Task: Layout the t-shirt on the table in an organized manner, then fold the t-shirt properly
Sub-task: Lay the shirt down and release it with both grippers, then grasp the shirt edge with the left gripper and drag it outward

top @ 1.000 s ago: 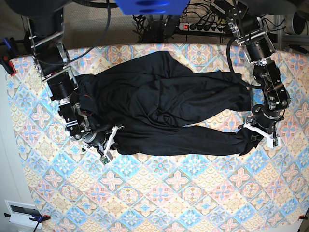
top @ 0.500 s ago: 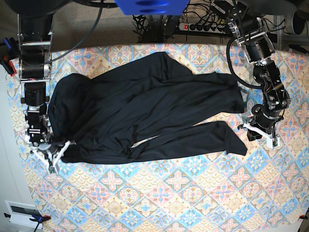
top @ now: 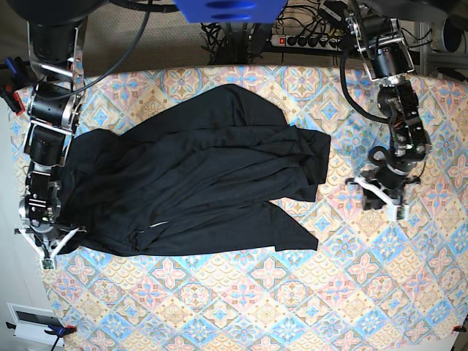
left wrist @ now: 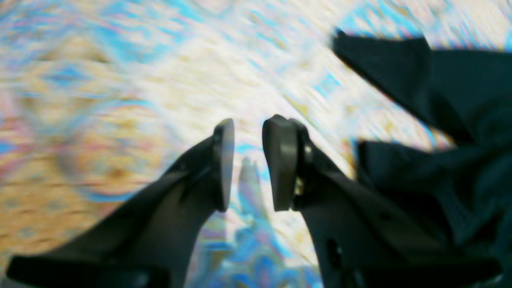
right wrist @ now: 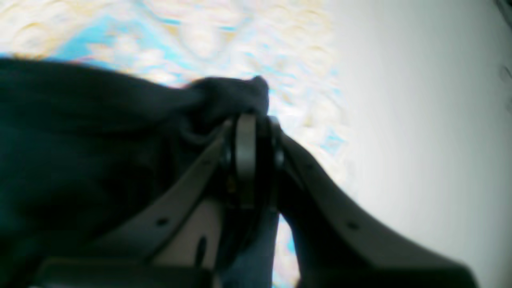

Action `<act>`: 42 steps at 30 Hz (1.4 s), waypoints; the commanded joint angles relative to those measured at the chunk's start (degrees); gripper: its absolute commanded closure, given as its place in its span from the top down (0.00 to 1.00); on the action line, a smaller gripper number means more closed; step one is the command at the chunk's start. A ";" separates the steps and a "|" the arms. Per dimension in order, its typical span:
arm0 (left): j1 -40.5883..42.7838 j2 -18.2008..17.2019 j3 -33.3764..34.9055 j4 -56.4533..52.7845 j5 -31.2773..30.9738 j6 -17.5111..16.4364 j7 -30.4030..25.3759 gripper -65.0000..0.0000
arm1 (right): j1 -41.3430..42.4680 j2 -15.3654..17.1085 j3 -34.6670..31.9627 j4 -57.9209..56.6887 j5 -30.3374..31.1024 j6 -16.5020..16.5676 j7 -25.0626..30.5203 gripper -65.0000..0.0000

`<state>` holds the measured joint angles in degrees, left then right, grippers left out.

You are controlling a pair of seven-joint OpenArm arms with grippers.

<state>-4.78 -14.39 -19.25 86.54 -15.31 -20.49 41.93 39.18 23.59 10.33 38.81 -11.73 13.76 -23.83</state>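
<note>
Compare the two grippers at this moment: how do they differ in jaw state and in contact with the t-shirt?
The right gripper is shut on a bunch of the t-shirt; the left gripper is open and holds nothing. The right one sits at the table's edge on the garment; the left one hangs over bare patterned cloth, apart from the shirt. Both have dark fingers and point down at the table.
</note>
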 commanded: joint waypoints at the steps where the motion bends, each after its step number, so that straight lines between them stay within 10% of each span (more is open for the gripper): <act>1: -0.19 -0.95 0.48 0.97 -0.65 0.05 -1.27 0.25 | 2.36 1.68 0.09 3.70 -0.01 -0.62 1.20 0.03; 9: 1.39 -0.60 2.85 0.97 -3.19 -0.04 -0.83 0.26 | -8.37 1.68 -4.13 23.57 -0.01 -0.62 -5.92 0.29; 15: -1.86 -0.95 3.73 -0.61 -16.12 0.40 9.10 0.31 | -15.22 1.59 -4.66 30.69 0.08 -0.62 -5.92 0.29; 28: -11.27 2.57 13.14 -16.17 -14.10 0.49 8.13 0.39 | -22.52 1.42 -4.66 39.39 0.17 -0.62 -7.51 0.29; 36: -16.72 2.83 20.61 -21.53 -11.46 0.49 2.42 0.01 | -24.63 1.42 -4.39 39.57 0.17 -0.62 -7.51 0.29; 42: -22.35 -0.77 16.21 -22.85 -8.29 0.49 1.63 0.01 | -25.07 1.42 -4.31 40.80 0.17 -0.62 -7.51 0.29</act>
<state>-25.39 -14.63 -2.83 62.81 -22.90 -20.05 44.99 12.67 23.81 5.52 78.02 -11.75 13.67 -32.73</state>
